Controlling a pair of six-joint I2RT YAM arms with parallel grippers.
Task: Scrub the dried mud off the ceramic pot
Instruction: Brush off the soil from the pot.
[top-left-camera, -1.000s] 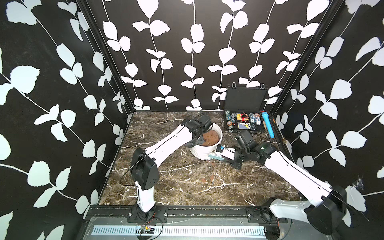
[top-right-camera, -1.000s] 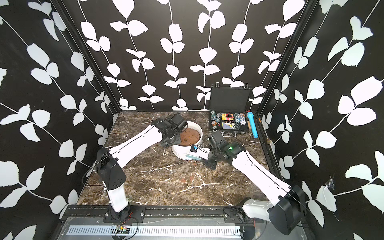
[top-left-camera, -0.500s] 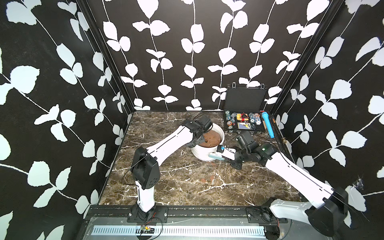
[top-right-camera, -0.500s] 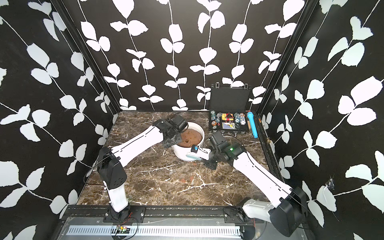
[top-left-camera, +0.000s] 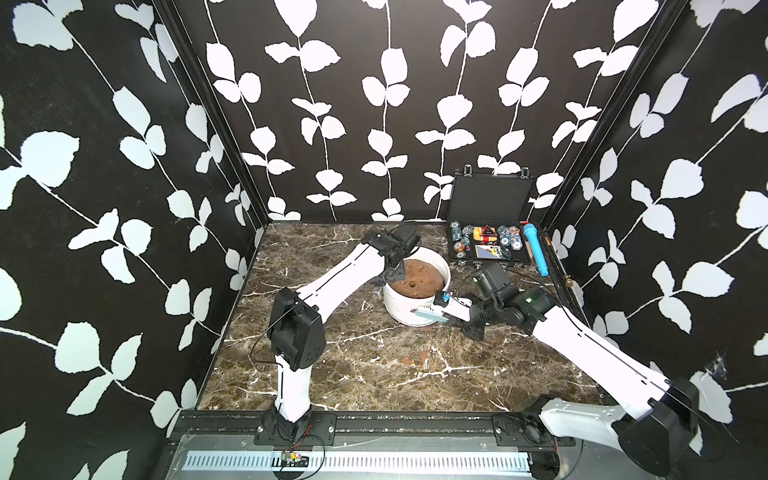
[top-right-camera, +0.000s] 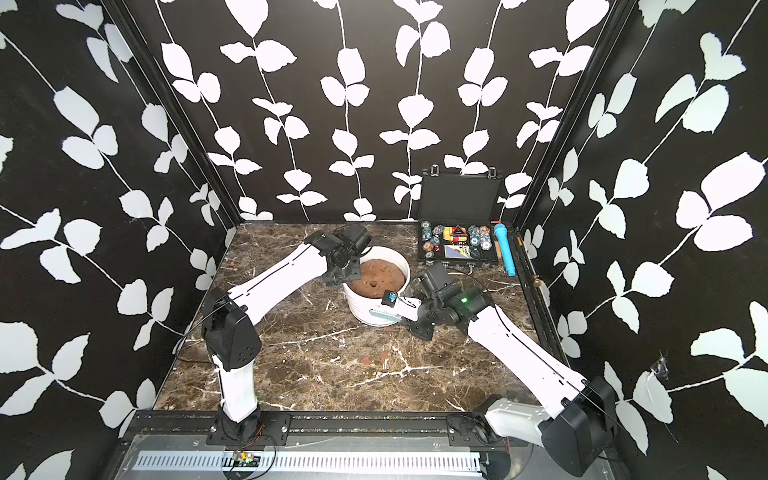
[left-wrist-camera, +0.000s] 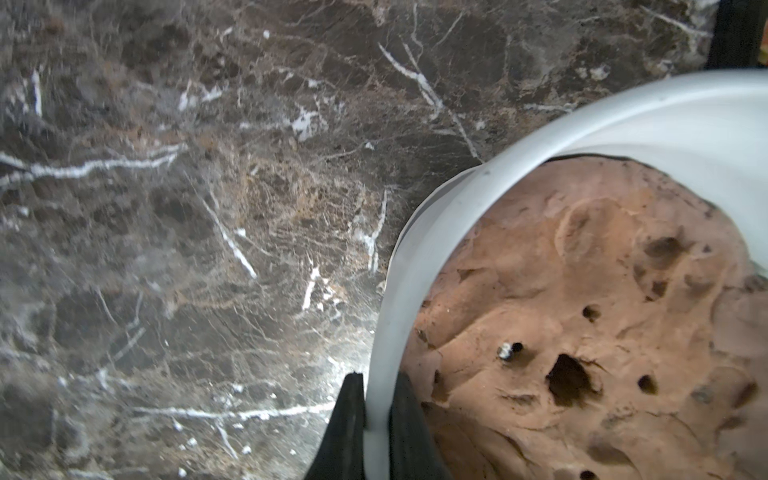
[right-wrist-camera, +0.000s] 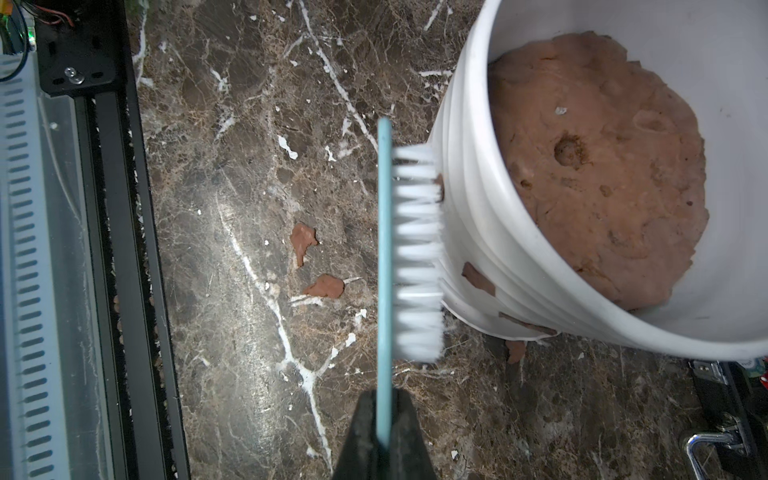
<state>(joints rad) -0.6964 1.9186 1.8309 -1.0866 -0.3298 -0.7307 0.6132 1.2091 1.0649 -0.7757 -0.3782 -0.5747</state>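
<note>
— Marble tabletop (top-left-camera: 353, 365), black leaf-print walls, and the ceramic pot (top-left-camera: 399, 307) standing on the marble towards the back. Where are we?

— Mid-scrub, we'd say. Our left gripper (left-wrist-camera: 377, 378) is pinched onto the pot's rim, one finger outside and one inside by the brown mass (left-wrist-camera: 582, 311). Our right gripper (right-wrist-camera: 384, 397) is clamped tight on the brush (right-wrist-camera: 385, 249) handle, with the bristles pressed against the ribbed outer wall.

— And the dried mud (right-wrist-camera: 478, 279)?

— Patches cling low on that wall, right by the bristles. Two flakes (right-wrist-camera: 303, 243) lie loose on the marble near the pot.

— So our next move?

— We judge it calls for stroking the bristles across those low patches. The left gripper should brace the rim, since the pot could slide or tip under the push.
</note>
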